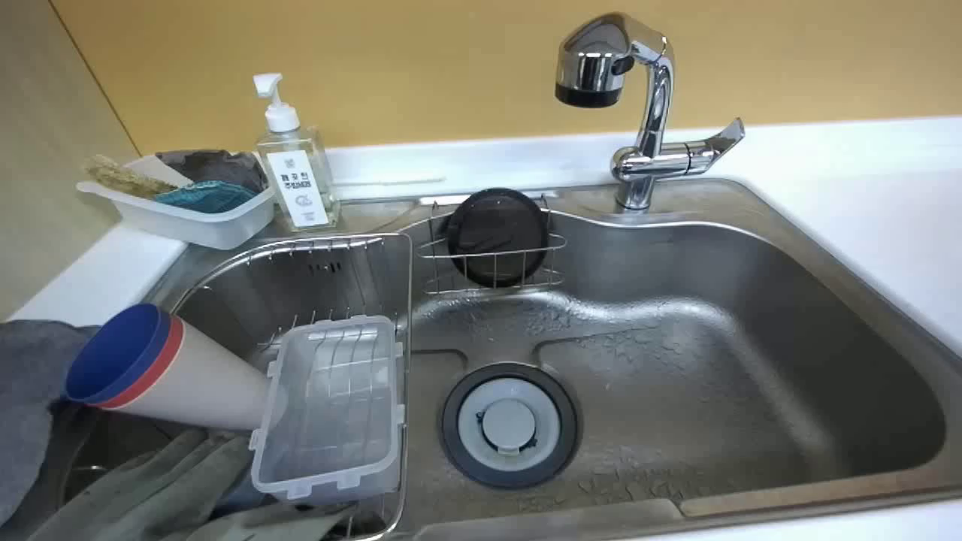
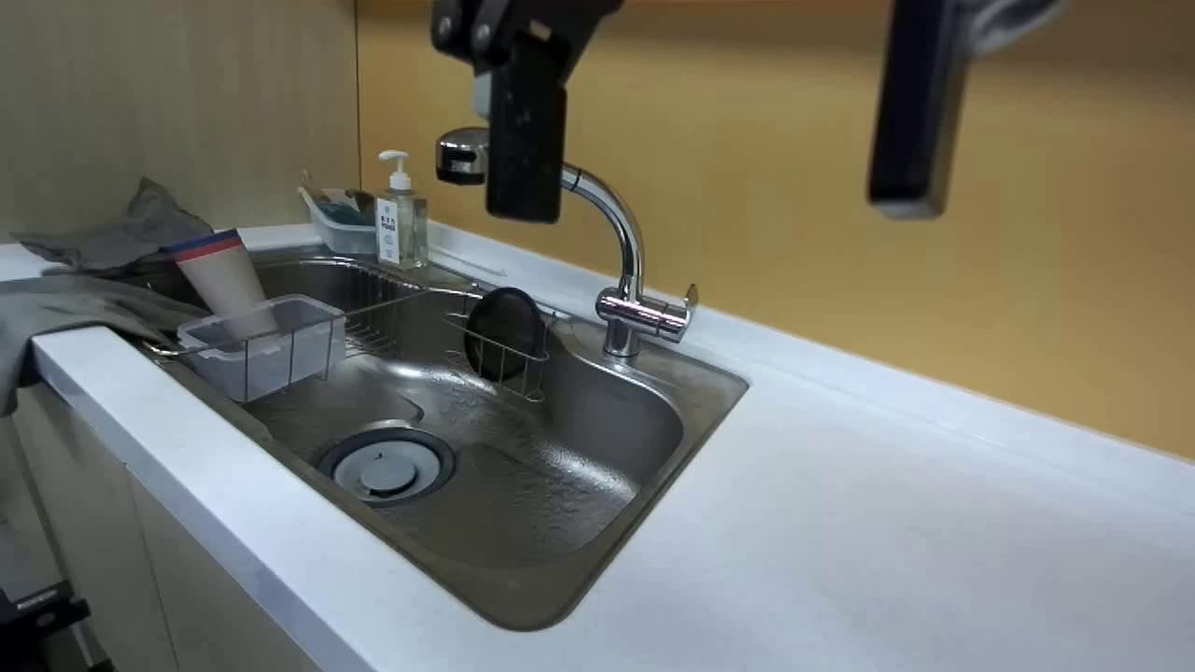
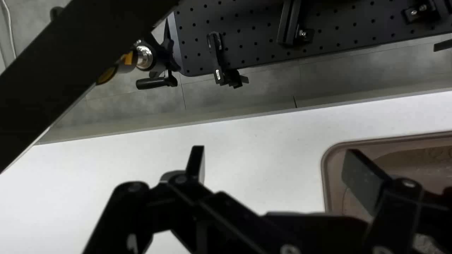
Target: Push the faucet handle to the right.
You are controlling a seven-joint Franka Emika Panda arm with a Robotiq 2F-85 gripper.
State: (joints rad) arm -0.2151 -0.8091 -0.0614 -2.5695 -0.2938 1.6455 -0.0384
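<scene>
The chrome faucet [image 1: 657, 98] stands at the back rim of the steel sink [image 1: 751, 376]; it also shows in an exterior view [image 2: 627, 233]. Its spout head points left. The faucet handle [image 1: 721, 147] sticks out to the right from the base, its lever tip tilted up; it also shows in an exterior view [image 2: 689, 306]. My gripper [image 2: 716, 207] is open and empty, its two black fingers wide apart, nearer the camera than the faucet and touching nothing. In the wrist view my gripper [image 3: 275, 150] is above the white counter and the sink's corner; the faucet is out of that view.
A soap bottle [image 1: 301, 180] and a white tub [image 1: 218, 222] with sponges stand at the back left. Cups [image 1: 210, 376], a clear plastic box [image 1: 331, 421] and gloves [image 1: 150, 488] lie at the left. A black round lid [image 1: 496, 237] sits in a wire rack. The counter [image 2: 887, 513] extends right.
</scene>
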